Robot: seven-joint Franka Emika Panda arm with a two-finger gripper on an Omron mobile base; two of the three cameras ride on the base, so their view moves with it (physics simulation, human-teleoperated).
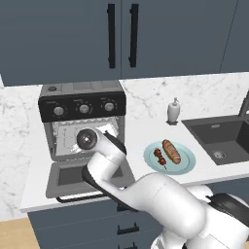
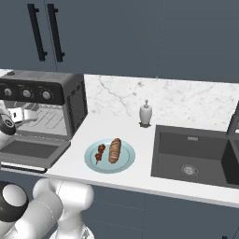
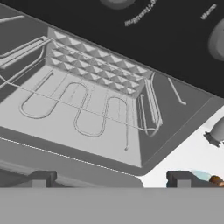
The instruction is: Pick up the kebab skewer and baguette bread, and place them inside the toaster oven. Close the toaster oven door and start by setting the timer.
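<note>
**Inspector:** While the kebab skewer lies on the pale blue plate just beside the baguette bread, both run lengthwise front to back on the counter, untouched.

**Reviewer:** And from the gripper?

**Inspector:** They lie well off to its right. It faces into the toaster oven, over the lowered toaster oven door, jaws spread wide and empty.

**Reviewer:** So the coming move?

**Inspector:** In my judgement, a swing rightward to the plate, jaws set across the skewer's long axis. Skewer sits on the plate's oven side, so nearer.
</note>
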